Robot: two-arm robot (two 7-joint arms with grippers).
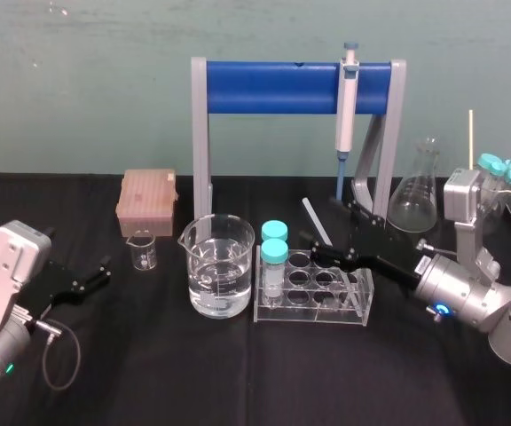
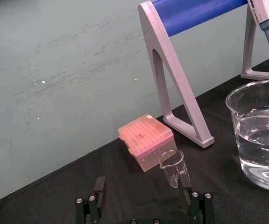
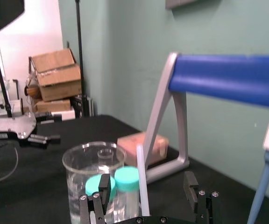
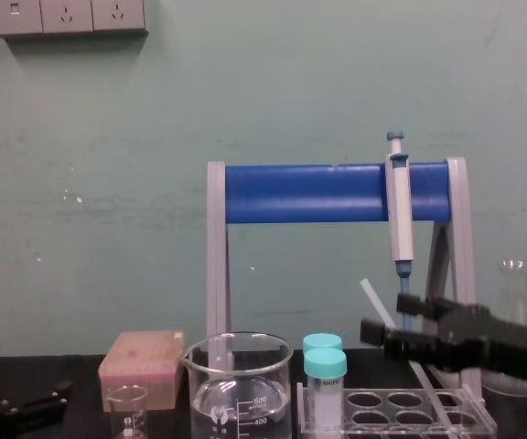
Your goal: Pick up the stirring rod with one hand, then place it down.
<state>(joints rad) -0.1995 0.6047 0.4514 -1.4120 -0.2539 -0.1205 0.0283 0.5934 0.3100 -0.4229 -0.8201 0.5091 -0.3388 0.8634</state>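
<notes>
Because the black two-fingered right gripper (image 3: 147, 182) has its fingers spread either side of the long, thin, translucent whitish glass stirring rod (image 1: 316, 222) without visibly touching it, the rod looks unsecured. It slants over the back of the clear plastic tube rack (image 1: 353, 306), just beside the capped tubes. What props its lower end I cannot tell.

An off-centre squeeze could let the smooth glass slip or pivot. It might then knock the tubes or the large clear glass beaker of water (image 1: 221, 266), or drop and crack on the black bench (image 1: 238, 373).

By count there are:
- one rod, one rack and one large beaker
- one small empty glass beaker (image 1: 143, 251)
- about five teal-capped tubes (image 1: 274, 232)
- one blue-tipped grey-white pipette (image 1: 348, 106) on one blue-barred stand (image 1: 273, 87)
- one conical glass flask (image 1: 413, 200)
- one pink tip box (image 1: 147, 202)

The black left gripper (image 1: 96, 273) rests spread apart at the bench's left.
</notes>
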